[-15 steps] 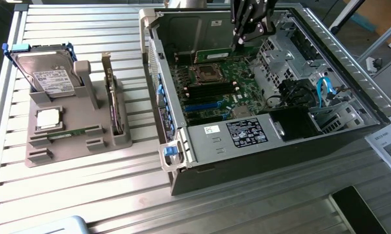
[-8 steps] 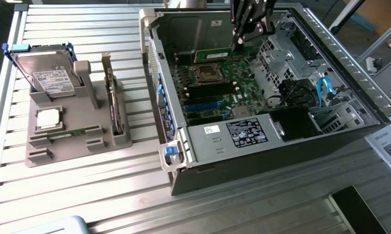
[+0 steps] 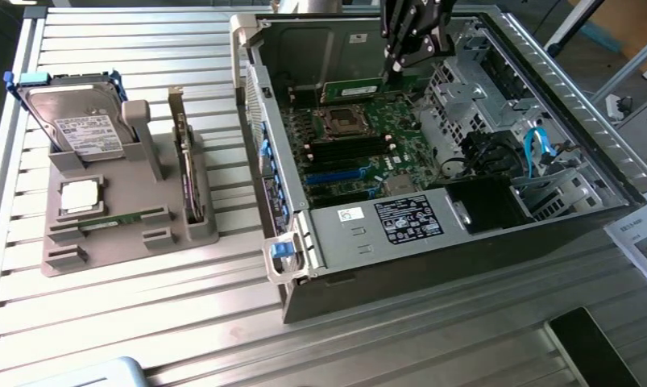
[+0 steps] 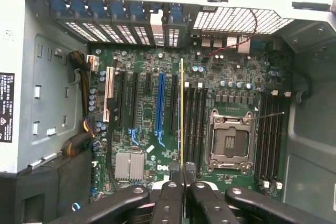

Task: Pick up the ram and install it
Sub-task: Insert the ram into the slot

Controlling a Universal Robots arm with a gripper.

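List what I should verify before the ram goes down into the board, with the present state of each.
1. Grip on the ram: ok, the gripper is shut on it.
2. Ram parallel to the memory slots: ok, its edge runs along them in the wrist view.
3. Ram exactly over one slot: cannot tell; its edge lies at the side of the slot bank.
4. Slots beside the CPU socket empty: ok.
5. Ram seated: not ok, it hangs above the motherboard in the exterior view.
6. Slot latches open: cannot tell.

Case walls [image 3: 301,44] hem pincer [image 4: 182,171]; top clr.
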